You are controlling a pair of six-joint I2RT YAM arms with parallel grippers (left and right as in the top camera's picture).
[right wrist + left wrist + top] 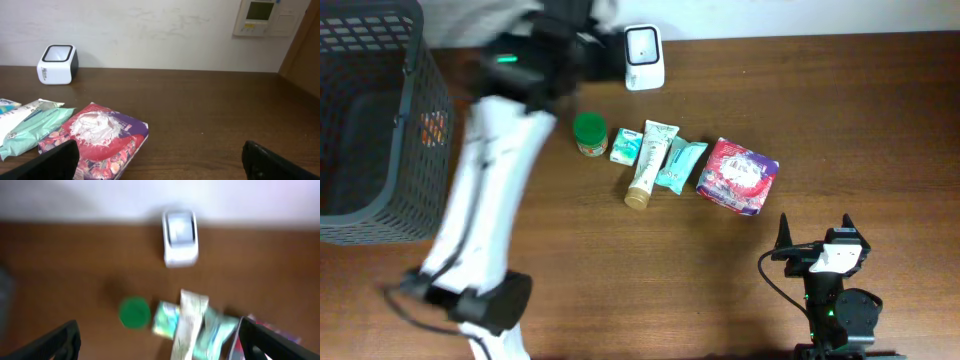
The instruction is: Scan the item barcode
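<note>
Left gripper [159, 325] spread, empty, facing the product row [192, 322] and scanner [180, 237]. Right gripper [160, 145] spread, empty; bare table [225, 115] lies ahead.

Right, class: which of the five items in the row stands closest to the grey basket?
The green-lidded jar, at the row's end; the box, tube, teal packet and red pack lie further off.

I count 5 items in a row on the table: 1 green-lidded jar [589, 132], 1 small box [626, 146], 1 cream tube [651, 163], 1 teal pouch [679, 165] and 1 red-and-purple packet [738, 176]. There is 1 white scanner [644, 57], 1 dark mesh basket [410, 130] and 1 wall panel [264, 17]. Robot arms number 2 — left arm [495, 190], right arm [835, 290].
</note>
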